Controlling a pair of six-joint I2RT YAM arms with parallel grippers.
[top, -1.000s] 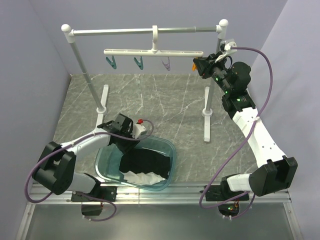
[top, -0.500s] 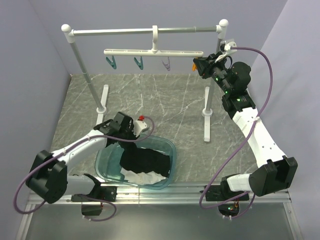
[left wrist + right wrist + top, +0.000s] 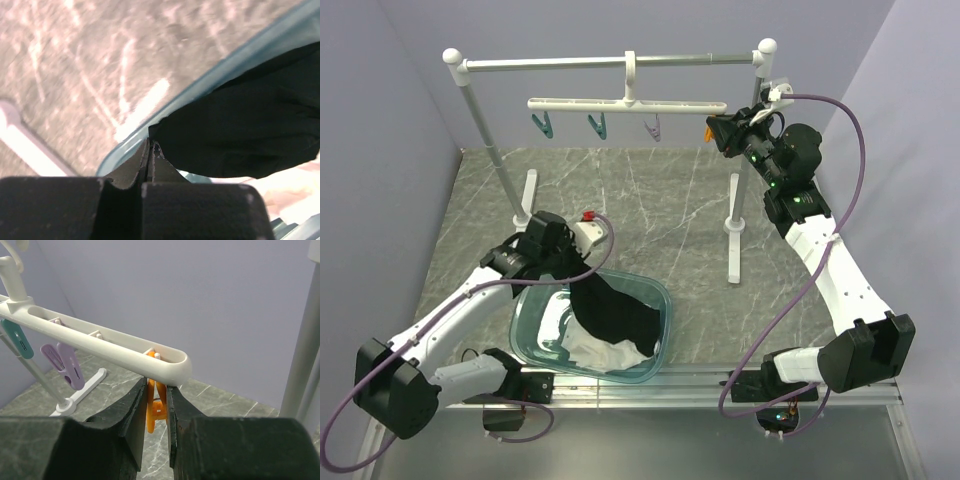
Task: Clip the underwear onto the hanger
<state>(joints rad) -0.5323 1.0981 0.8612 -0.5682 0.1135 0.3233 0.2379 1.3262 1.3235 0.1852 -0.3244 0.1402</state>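
On the left of the top view, the left arm reaches from its base toward the basin (image 3: 525, 340), which sits on the table (image 3: 650, 210) near the front edge. The left gripper (image 3: 150, 150) has its fingers pressed together, pinching one edge of the underwear (image 3: 620, 318). From that pinch the black fabric slopes down and to the right, and most of it lies inside the basin. We see in the left wrist view that the pinched edge sits just above the basin's teal rim. A white cloth (image 3: 610, 353) lies in the basin under the underwear, showing at its near side.

Behind the basin stands the rack (image 3: 550, 63), its two posts well apart and its bar running across the back of the table. The hanger (image 3: 670, 103) hangs by its hook from the middle of that bar. Under it, from left to right, we see two teal pegs (image 3: 542, 125), a purple peg (image 3: 653, 129) and, at the right end, an orange peg (image 3: 155, 407).

On the right, the right arm rises from its base and bends toward the hanger's right end. The right gripper (image 3: 156, 390) is closed on the orange peg, one finger on either side of it, just beneath the rounded end of the hanger. The underwear is well apart from the hanger, low at the front of the table.
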